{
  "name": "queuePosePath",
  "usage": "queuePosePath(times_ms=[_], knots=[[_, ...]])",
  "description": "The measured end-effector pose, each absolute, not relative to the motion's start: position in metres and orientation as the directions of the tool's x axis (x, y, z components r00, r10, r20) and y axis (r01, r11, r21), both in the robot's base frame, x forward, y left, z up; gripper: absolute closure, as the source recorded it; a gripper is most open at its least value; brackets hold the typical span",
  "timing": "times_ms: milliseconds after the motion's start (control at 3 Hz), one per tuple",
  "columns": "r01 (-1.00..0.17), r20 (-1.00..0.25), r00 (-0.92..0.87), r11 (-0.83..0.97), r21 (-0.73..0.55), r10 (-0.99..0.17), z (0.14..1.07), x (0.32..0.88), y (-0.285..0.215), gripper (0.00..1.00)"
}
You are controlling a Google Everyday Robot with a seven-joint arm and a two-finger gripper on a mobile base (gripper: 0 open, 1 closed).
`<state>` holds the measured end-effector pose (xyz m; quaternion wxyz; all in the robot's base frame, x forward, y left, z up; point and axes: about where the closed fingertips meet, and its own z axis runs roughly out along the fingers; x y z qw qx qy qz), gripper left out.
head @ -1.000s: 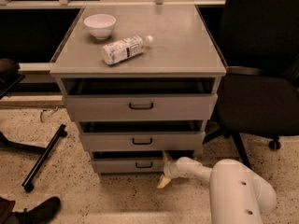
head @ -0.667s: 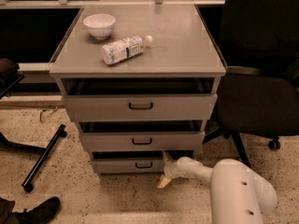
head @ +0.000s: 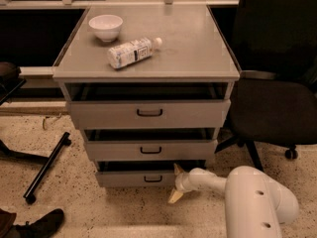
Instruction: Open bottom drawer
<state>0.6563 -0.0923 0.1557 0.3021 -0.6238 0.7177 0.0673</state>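
Reaching in low from the right, pale two-finger gripper (head: 175,183) at the right end of the small grey metal bottom drawer (head: 129,178), lowest of three fronts, just above the speckled floor (head: 99,209). Open and not holding anything. Fat white robot arm (head: 252,202) bent down behind. Up top, round white bowl (head: 105,26) and lying plastic bottle (head: 132,52).

Seemingly an office, grey metal drawer cabinet (head: 193,48) stood on speckled floor (head: 74,202), black swivel chair (head: 270,108) beside it, gripper (head: 177,183) sat low at the cabinet's front right foot
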Motion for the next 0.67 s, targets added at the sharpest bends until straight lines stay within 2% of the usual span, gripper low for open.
queuePosePath(times_ms=[333,667], knots=[[-0.924,-0.498,-0.166,0.311,-0.224,-0.851,0.175,0.64,-0.138,0.0],[-0.924,-0.489,-0.262,0.362,-0.121,-0.832,0.176,0.592,-0.149,0.0]])
